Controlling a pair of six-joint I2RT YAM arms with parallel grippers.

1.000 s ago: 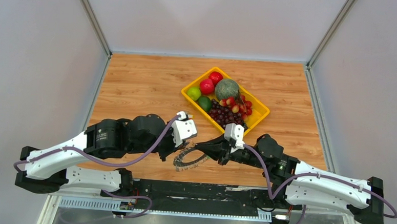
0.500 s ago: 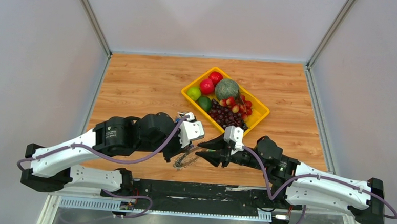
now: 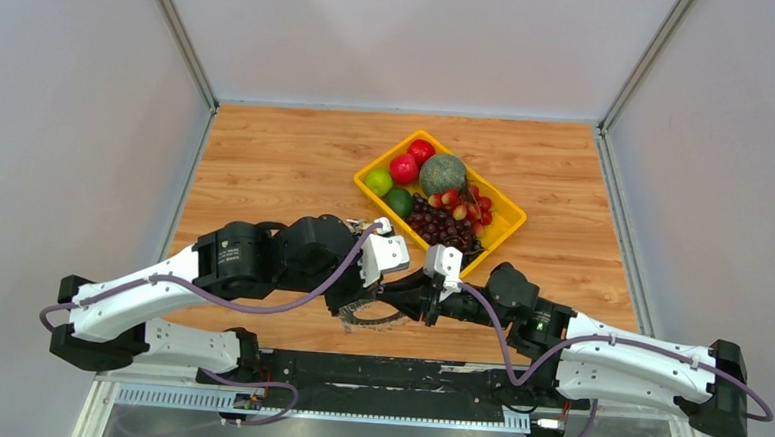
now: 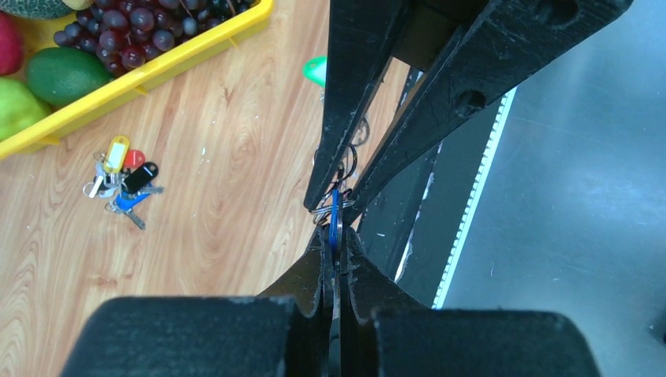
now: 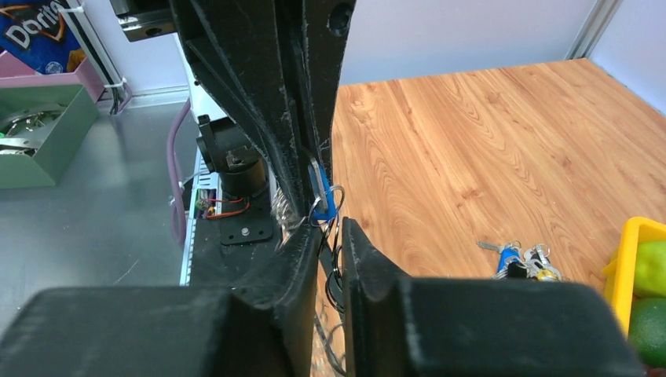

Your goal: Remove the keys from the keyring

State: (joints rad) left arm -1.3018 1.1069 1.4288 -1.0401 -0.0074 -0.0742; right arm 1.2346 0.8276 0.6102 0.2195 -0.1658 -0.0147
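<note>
The large thin grey metal keyring (image 3: pixel 376 318) is shown at the near edge of the light wooden surface (image 3: pixel 266 162), between the tips of the two arms and in front of their bases. The small silvery metal keys (image 3: pixel 354 313) are seen fanned along its left side. One blue-headed key (image 4: pixel 334 221) is held upright at the point where both hands meet, with thin ring wire beside it.

The left hand (image 4: pixel 334 236) is pressed together on this blue-headed key, which is pinched between its black fingers (image 4: pixel 314 271). The right hand (image 5: pixel 334 229) is brought in from the opposite side. Its fingers (image 5: pixel 363 255) are set close together with a narrow gap, through which ring wire is seen to pass. Whether the wire is actually clamped cannot be told.

A green plastic key head (image 4: pixel 316 71) is visible behind the right hand in the left wrist view. A small loose cluster of yellow, red, black and blue keys (image 4: pixel 122 177) is seen lying flat on the surface, apart from the keyring and near the yellow plastic tray (image 3: pixel 504 231). In the tray, dark grapes (image 3: pixel 441 226), a grey-green melon (image 3: pixel 443 173), red apples (image 3: pixel 403 167) and green fruit (image 3: pixel 378 182) are held.
</note>
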